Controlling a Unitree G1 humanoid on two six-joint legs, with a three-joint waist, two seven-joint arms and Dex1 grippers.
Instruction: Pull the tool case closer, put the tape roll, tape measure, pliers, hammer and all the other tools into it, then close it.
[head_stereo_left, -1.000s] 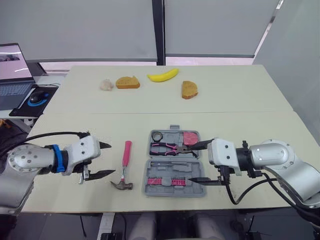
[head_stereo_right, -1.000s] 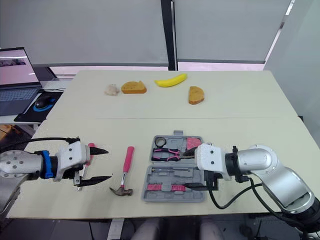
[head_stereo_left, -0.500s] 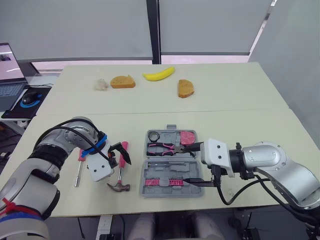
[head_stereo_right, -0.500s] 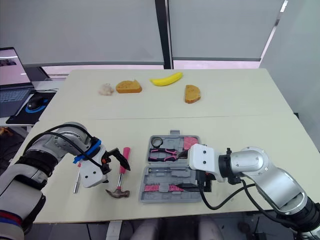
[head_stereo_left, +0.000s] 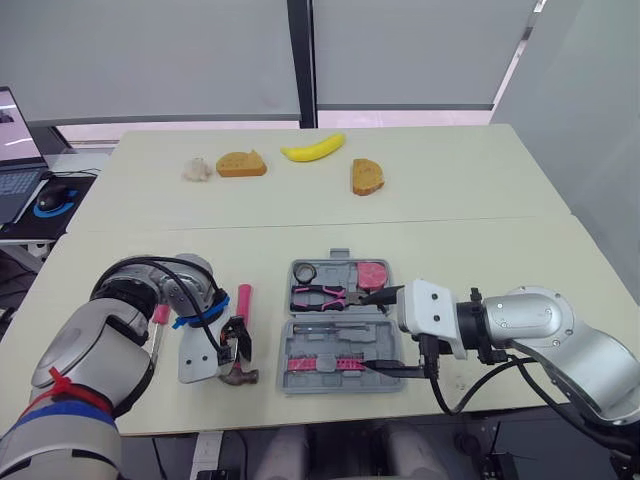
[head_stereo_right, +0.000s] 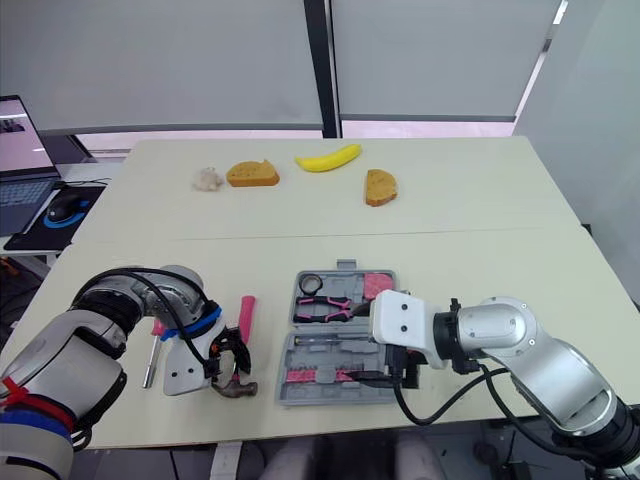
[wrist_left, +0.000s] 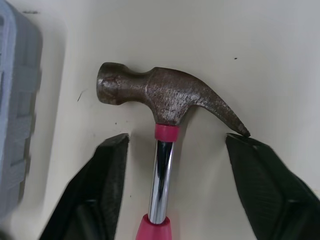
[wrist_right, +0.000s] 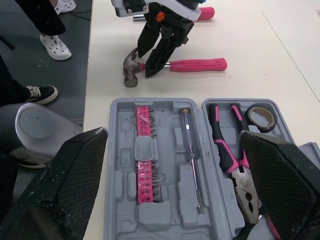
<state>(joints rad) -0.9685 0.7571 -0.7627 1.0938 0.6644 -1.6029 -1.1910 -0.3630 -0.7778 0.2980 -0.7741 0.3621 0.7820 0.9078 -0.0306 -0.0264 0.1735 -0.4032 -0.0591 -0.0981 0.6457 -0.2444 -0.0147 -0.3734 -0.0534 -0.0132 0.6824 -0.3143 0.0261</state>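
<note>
The grey tool case (head_stereo_left: 340, 325) lies open near the front edge, holding the tape roll (head_stereo_left: 305, 272), pink-handled pliers (head_stereo_left: 320, 296), a pink tape measure (head_stereo_left: 375, 273), a screwdriver (wrist_right: 190, 150) and pink bits (wrist_right: 144, 150). To its left lies the pink-handled hammer (head_stereo_left: 242, 318), head (wrist_left: 165, 97) toward me. My left gripper (wrist_left: 177, 137) is open and straddles the hammer's shaft just below the head, with gaps on both sides. My right gripper (head_stereo_left: 385, 332) stands open at the case's right edge. A loose pink-handled screwdriver (head_stereo_left: 155, 335) lies left of the hammer.
At the back of the table are a banana (head_stereo_left: 312, 150), two bread pieces (head_stereo_left: 231, 164) (head_stereo_left: 366, 177) and a small pale lump (head_stereo_left: 197, 169). A laptop and a mouse (head_stereo_left: 50, 195) sit on a side desk at the far left. Shoes (wrist_right: 59, 46) show on the floor.
My left gripper has turned downward and dropped over the hammer near its head, still open. The right gripper has hardly moved. The head camera has shifted a little.
</note>
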